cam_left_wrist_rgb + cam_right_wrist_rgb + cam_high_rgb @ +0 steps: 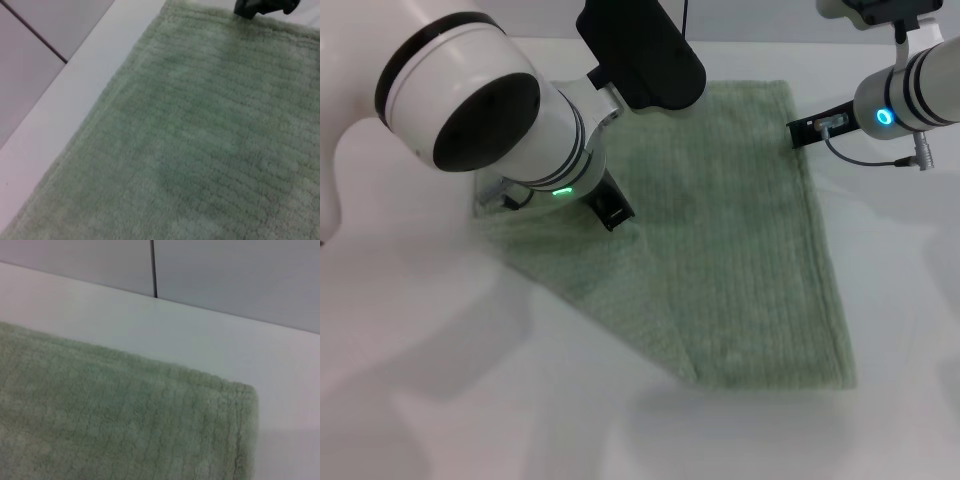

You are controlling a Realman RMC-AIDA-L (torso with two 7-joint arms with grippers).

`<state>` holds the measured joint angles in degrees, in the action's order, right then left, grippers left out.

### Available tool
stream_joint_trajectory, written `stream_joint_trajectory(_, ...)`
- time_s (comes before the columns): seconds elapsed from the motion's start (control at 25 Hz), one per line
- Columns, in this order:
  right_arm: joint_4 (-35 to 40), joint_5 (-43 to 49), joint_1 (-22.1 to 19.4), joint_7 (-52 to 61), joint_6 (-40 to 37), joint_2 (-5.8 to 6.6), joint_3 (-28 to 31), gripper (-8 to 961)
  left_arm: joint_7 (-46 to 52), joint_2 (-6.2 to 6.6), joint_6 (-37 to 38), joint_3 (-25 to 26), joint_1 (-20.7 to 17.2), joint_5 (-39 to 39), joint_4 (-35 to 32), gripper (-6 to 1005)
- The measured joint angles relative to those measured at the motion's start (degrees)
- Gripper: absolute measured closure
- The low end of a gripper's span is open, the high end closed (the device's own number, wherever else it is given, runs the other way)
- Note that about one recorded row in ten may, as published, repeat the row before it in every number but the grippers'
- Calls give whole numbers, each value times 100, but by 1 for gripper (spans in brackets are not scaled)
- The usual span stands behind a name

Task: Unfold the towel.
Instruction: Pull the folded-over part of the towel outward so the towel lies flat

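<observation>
The pale sage-green towel (740, 250) lies on the white table (440, 400). Its near-left side runs diagonally, with a crease from the middle down to the near edge, as if a flap is folded there. My left gripper (612, 210) is low over the towel's left part, under the big white arm. My right gripper (804, 131) is at the towel's right edge near the far right corner. The left wrist view shows the ribbed towel (210, 140) and, farther off, the right gripper (262, 7). The right wrist view shows a towel corner (125, 425).
The white table's far edge (200, 335) meets a grey panelled wall (225, 275) behind the towel. Bare table (60, 115) runs along the towel's hemmed edge. My left arm's large white joint (470, 95) hides the towel's far left part.
</observation>
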<state>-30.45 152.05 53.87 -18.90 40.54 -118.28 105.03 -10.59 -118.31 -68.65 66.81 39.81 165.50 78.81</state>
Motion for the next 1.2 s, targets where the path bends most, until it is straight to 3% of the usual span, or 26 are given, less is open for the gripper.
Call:
stream_joint_trajectory(0.76,51,-10,17,1,-104,-7,0,860,-91,10,-984,392,132,4,62,982)
stream_joint_trajectory(1.2,50,-458,-35,-355,-255,-64,-35,856,-93,10,-1025,456,131,10,28,978)
